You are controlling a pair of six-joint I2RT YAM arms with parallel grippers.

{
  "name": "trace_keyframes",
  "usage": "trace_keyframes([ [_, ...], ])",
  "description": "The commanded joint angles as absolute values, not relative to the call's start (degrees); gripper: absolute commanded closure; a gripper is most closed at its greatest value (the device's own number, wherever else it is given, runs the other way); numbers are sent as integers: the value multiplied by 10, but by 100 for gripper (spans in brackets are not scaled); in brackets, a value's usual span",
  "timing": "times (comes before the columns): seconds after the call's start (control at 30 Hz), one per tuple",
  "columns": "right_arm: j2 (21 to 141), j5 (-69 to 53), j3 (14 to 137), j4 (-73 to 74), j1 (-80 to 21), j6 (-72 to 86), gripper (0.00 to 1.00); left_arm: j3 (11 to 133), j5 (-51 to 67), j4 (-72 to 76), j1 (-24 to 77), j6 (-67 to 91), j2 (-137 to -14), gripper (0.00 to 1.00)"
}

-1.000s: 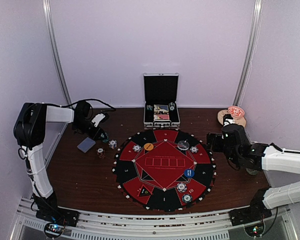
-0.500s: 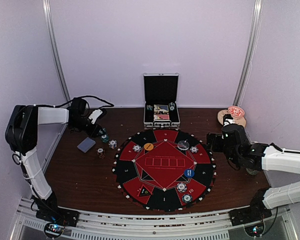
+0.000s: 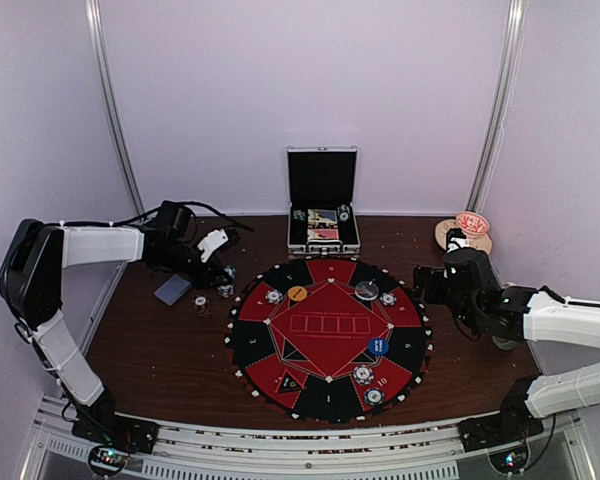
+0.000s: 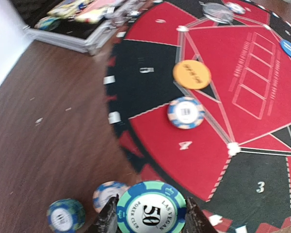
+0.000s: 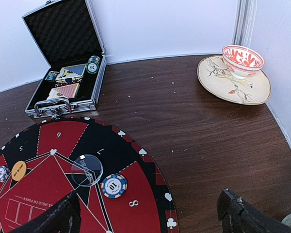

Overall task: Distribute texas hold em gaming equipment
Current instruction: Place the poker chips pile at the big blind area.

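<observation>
so the left hand (image 4: 151, 217) is clamped narrow on a green-edged poker chip (image 4: 151, 206), pinched by its rim with the "50 Las Vegas" face looking right at the wrist cam. From the top view that hand (image 3: 223, 272) hangs over the brown wooden surface (image 3: 160, 350), right at the far-left edge of the round red and black poker mat (image 3: 330, 352). Two stacks of chips (image 4: 65, 215) sit on the wood just beside the held one, and a grey-blue deck of cards (image 3: 172, 290) lies a bit further left, off the mat. On the mat itself there's an orange marker disc (image 4: 192, 74) with a blue and white chip (image 4: 185, 112) near it but not touching, a blue marker disc (image 3: 378, 346) on the right side, and a see-through round disc (image 5: 87, 170) at the far side with a "10" chip (image 5: 113, 186) just beside it. Two more chips (image 3: 362, 375) sit close together near the front edge. The right hand (image 3: 427, 283) is off the mat's right edge, fingers (image 5: 53, 218) spread wide with nothing between them. Behind the mat the little aluminium case (image 5: 63, 104) stands with its lid up, cards and a few chips inside. Far right corner has a tan saucer (image 5: 218, 82) with a red and white cup (image 5: 242, 58) on it, well apart from all the poker stuff
</observation>
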State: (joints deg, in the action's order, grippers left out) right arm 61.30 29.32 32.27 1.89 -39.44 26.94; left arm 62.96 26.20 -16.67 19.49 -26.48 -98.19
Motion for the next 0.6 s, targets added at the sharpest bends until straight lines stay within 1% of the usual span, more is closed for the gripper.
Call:
trace_keyframes([
  [0.0,612,291,327,16,-391,264,0,608,267,-135,233,-291,-971,74],
  [0.33,616,292,327,16,-391,263,0,610,245,-112,286,-266,-1016,74],
  [0.57,619,291,328,15,-391,264,0,627,243,-93,294,-230,-1044,74],
])
